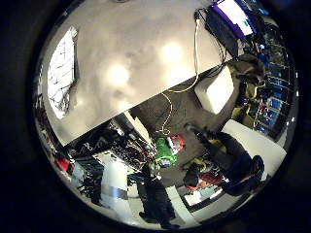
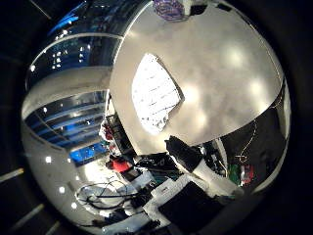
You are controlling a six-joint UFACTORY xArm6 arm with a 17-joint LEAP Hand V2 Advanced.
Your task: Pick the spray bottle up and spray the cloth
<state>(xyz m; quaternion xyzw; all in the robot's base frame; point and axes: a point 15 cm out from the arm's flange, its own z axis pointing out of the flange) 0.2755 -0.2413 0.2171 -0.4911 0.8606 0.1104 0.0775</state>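
Observation:
A white cloth with a fine grid pattern (image 2: 155, 90) lies flat on the pale grey table (image 2: 220, 69). It also shows in the right little finger side palm view (image 1: 62, 70), near one edge of the table (image 1: 136, 49). A small pale, purplish thing (image 2: 173, 9) stands at the table's far rim; it may be the spray bottle, but it is too small to tell. Black and white parts of my hand (image 2: 196, 174) reach in past the table's edge. The table fills much of both palm views. I cannot see how the fingers stand.
Beside the table there is a white box (image 1: 216, 89), a lit monitor (image 1: 233, 15) and a green and red object (image 1: 167, 146) on the dark floor amid equipment. Shelving and ceiling lights (image 2: 68, 117) lie beyond the cloth's side of the table.

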